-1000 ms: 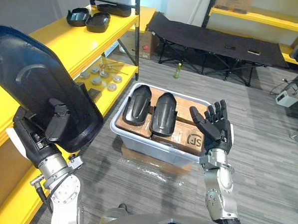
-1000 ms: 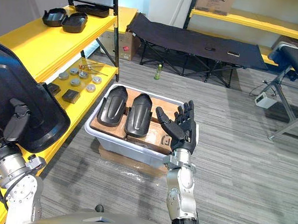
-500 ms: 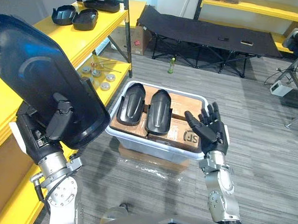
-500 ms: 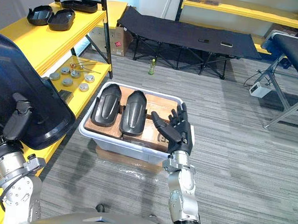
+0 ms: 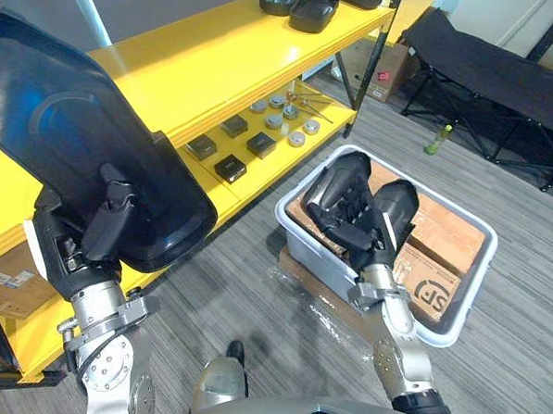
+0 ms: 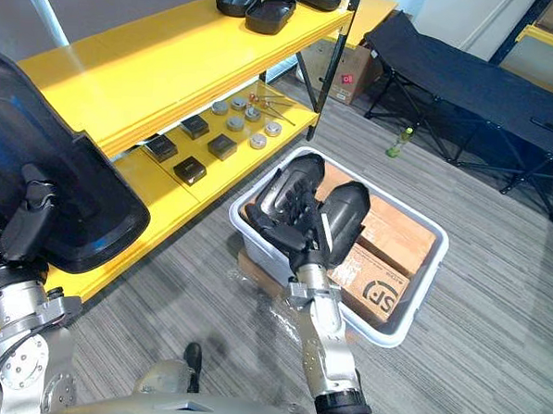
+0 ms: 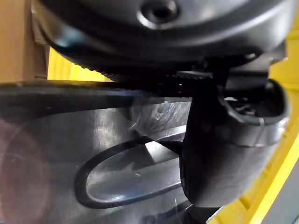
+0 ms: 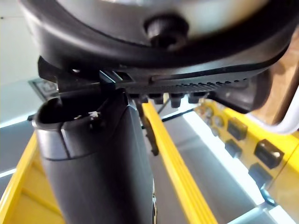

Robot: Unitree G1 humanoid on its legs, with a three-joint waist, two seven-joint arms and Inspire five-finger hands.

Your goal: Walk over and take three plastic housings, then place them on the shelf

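Note:
My left hand (image 5: 97, 233) is shut on a large black plastic housing (image 5: 76, 132), held upright at the left beside the yellow shelf (image 5: 219, 56). The left wrist view has the thumb (image 7: 219, 154) pressed on the housing's glossy face (image 7: 93, 154). Two more black housings (image 5: 338, 181) (image 5: 399, 206) lie side by side on cardboard in a grey bin (image 5: 315, 265) on the floor. My right hand (image 5: 359, 232) is open, fingers spread, raised in front of those two housings without touching them. Further black housings (image 5: 314, 12) rest on the shelf's top at the far end.
The lower shelf board carries several small metal discs and black blocks (image 5: 232, 168). A black camp bed (image 5: 506, 75) stands at the back right, with a green bottle (image 5: 435, 139) on the floor before it. A cardboard box (image 5: 376, 68) sits past the shelf's end.
The camera has swung towards the shelf, so the shelf now spans the view and the bin sits further right. My left hand still holds the housing; the right hand stays open.

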